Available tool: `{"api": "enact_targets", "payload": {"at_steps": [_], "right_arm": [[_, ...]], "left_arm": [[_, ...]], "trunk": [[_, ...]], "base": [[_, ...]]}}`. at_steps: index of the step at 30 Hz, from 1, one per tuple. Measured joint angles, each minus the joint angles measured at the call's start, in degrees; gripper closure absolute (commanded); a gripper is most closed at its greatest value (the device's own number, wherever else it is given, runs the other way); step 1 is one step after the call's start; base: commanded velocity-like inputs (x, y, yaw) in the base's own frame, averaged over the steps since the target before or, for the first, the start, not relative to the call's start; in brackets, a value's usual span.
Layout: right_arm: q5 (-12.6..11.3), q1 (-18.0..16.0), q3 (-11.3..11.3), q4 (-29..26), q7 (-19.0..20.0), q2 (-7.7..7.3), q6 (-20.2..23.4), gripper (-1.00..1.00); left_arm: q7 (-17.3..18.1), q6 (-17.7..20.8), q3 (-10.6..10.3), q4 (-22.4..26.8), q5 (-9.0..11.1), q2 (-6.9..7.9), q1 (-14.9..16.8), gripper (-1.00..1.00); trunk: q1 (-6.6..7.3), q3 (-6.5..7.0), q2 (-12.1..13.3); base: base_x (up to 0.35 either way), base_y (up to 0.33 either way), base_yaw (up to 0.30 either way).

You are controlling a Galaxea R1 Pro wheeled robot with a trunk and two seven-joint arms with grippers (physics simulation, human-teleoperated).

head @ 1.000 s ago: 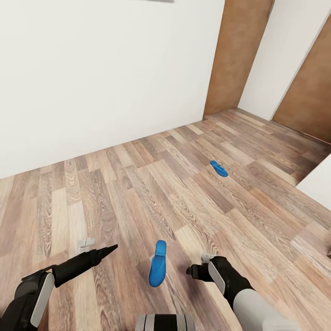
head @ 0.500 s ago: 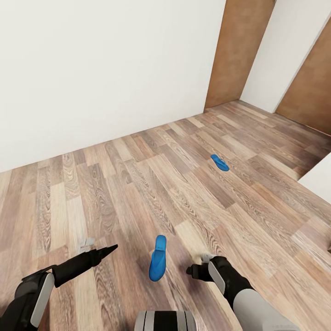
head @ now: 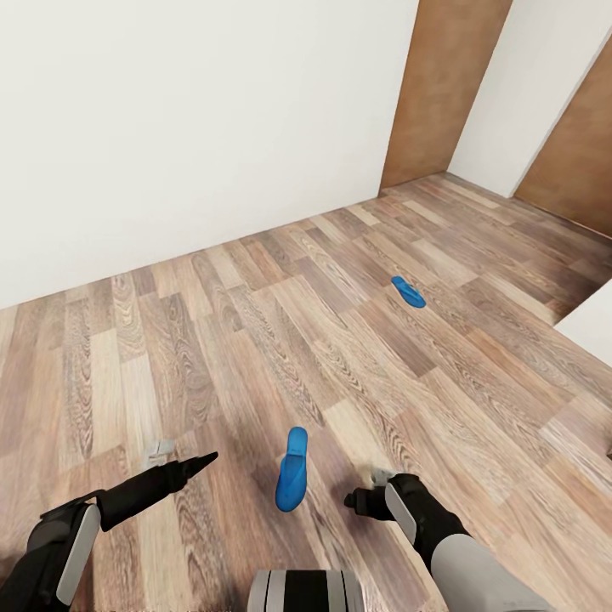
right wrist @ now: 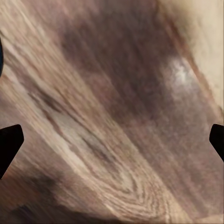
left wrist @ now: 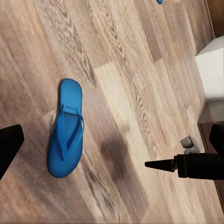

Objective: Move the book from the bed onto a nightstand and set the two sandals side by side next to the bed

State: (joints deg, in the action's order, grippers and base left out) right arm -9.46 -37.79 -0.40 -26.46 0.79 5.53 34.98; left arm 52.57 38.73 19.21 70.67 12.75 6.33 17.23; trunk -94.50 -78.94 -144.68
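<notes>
Presently the two sandals lie well apart on the wood floor [head: 170, 340], which is why the pairing step cannot yet be counted as done. The near sandal [head: 291, 481] lies flat, strap side up, just ahead of the robot's base and between the two arms; the left wrist view confirms it sole-down on the planks [left wrist: 65, 128]. The far sandal [head: 408, 291] rests further out toward the brown door panels [head: 442, 93], near a white corner [head: 591, 331] at the right edge of the head view.

Left pincer [head: 174, 459]: held low over the floor, to the left of the near sandal and apart from it. Its fingers stand wide at the edges of the left wrist view, with floor and sandal in view between them. It grips nothing.

Right pincer [head: 374, 493]: low, to the right of the near sandal, pointing at bare planks. Its finger tips show far apart at the edges of the right wrist view; it grips nothing.

Judgement: both arms flank the near sandal with jaws parted, a posture that suits an approach for a pick, most likely of this sandal first. The sandal is thin and flat on the floor, so a grasp would probably need the strap or an edge.
</notes>
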Motion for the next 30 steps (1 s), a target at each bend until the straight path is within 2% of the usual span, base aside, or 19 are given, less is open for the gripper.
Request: {"api": "enact_targets", "payload": {"at_steps": [3,9,10,12,15,16,19,22,25,30], "right_arm": [[0.0,0.0,0.0,0.04,-0.02,0.0,-0.03,-1.0],[0.03,-0.13,0.41,-0.38,-1.22,1.2,-0.08,-1.0],[0.06,-0.63,0.46,-0.5,-1.87,1.42,-0.08,-1.0],[-0.19,-3.82,0.49,-0.57,-3.41,1.81,-0.07,-1.0],[-3.46,-8.19,0.5,-0.37,-5.19,2.02,0.0,-1.0],[-4.31,-8.57,0.51,-0.37,-5.49,2.04,0.01,-1.0],[-10.09,-9.71,0.54,-1.03,-6.64,2.09,0.32,-1.0],[-13.46,-9.94,0.6,-2.41,-6.31,2.1,0.7,-1.0],[-14.71,-10.0,0.67,-2.82,-6.14,2.1,0.81,-1.0],[-15.11,-10.02,0.71,-2.98,-6.06,2.11,0.6,-1.0]], "left_arm": [[0.0,0.0,0.0,0.0,0.0,0.0,0.0,-1.0],[-0.34,0.01,0.0,0.0,0.01,0.0,-0.01,-1.0],[-0.53,0.0,0.0,0.0,0.01,0.0,0.0,-1.0],[-0.73,0.0,-0.01,0.02,0.01,0.0,0.0,-1.0],[-0.84,0.01,0.0,0.07,0.02,0.0,0.02,-1.0],[-0.85,0.02,0.0,0.07,0.01,0.0,0.01,-1.0],[-0.86,0.07,0.0,0.08,0.05,0.0,0.0,-1.0],[-0.81,0.09,0.0,0.08,0.09,0.0,-0.01,-1.0],[-0.82,0.1,0.0,0.12,0.1,0.0,-0.02,-1.0],[-0.8,0.1,0.0,0.09,0.08,0.0,-0.02,-1.0]], "trunk": [[-0.08,-0.66,-0.04],[-0.07,-0.67,-0.04],[-0.07,-0.67,-0.04],[-0.07,-0.66,-0.04],[-0.07,-0.67,-0.04],[-0.07,-0.67,-0.04],[-0.07,-0.67,-0.04],[-0.07,-0.67,-0.04],[-0.07,-0.67,-0.04],[-0.07,-0.67,-0.04]], "base": [[0.0,0.0,0.0],[0.0,0.0,0.0],[0.0,0.0,0.0],[0.0,0.0,0.0],[0.0,0.0,0.0],[0.0,0.0,0.0],[0.0,0.0,0.0],[0.0,0.0,0.0],[0.0,0.0,0.0],[0.0,0.0,0.0]]}}
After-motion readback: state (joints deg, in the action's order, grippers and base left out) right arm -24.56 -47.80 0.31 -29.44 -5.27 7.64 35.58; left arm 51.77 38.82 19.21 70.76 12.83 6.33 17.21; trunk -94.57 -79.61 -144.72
